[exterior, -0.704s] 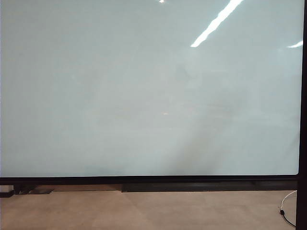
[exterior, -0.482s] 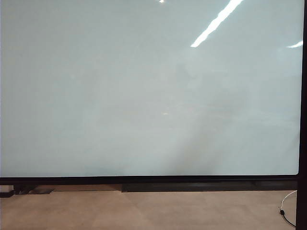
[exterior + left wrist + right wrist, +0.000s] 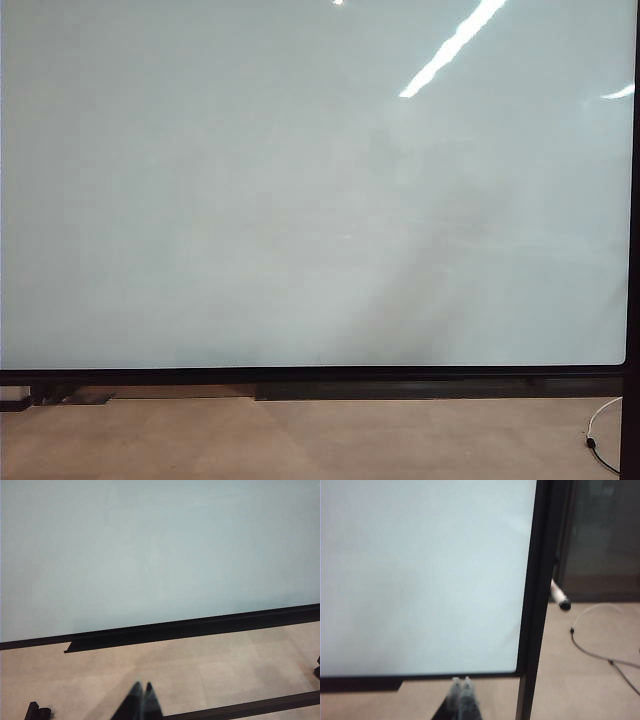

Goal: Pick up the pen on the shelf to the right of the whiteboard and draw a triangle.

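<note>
The whiteboard fills the exterior view, pale blue-white and blank, with a black frame; no arm shows there. In the right wrist view the board ends at its black right frame post. Just past that post the pen, a short white marker with a dark end, sticks out at an angle. My right gripper is shut and empty, well short of the pen, near the board's lower corner. My left gripper is shut and empty, facing the whiteboard above the floor. No triangle shows on the board.
A thin cable trails over the tan floor right of the frame post. A dark cabinet stands behind the pen. A black floor bar and a small black foot lie near the left gripper.
</note>
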Controlling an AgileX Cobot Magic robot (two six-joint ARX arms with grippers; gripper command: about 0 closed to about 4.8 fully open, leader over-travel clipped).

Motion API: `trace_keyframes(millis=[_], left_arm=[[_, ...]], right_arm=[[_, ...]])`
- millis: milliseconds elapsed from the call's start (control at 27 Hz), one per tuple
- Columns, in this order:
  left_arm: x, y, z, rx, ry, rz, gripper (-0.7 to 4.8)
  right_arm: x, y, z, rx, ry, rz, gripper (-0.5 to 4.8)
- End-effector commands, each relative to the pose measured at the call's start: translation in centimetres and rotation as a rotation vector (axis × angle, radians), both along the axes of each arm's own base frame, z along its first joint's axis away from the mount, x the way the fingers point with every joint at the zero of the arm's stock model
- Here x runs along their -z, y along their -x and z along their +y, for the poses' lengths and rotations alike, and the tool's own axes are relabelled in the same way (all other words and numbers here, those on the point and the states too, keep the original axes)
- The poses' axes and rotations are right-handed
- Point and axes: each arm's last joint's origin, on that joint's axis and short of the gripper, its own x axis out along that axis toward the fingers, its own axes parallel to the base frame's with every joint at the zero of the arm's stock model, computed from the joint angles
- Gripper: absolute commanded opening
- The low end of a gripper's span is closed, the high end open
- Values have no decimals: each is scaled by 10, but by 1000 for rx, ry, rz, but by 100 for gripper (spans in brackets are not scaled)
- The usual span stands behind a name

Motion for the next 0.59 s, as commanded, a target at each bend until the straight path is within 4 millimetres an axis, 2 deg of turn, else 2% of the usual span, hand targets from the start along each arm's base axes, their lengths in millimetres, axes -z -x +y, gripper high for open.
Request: trace_keyframes(millis=[37, 111, 259, 371, 482, 593], left_arm=[[-1, 0, 0, 4, -1, -7, -5], [-2, 0, 0, 4, -1, -8, -5], [-1, 0, 0, 4, -1, -7, -5], [-2, 0, 0, 4, -1, -8, -5], [-2, 0, 0, 4, -1, -8, -5], [-2, 0, 0, 3, -1, -8, -5]], right_arm=[[-7, 1, -1, 10, -9, -63, 28], [-9, 1, -2, 19, -10, -80, 31], [-15, 0, -5, 53, -9, -147, 124], [-28, -1, -10, 93, -20, -216, 153], [-38, -8, -15, 96, 5, -165, 156], [-46, -21, -23, 50, 34, -109, 202]])
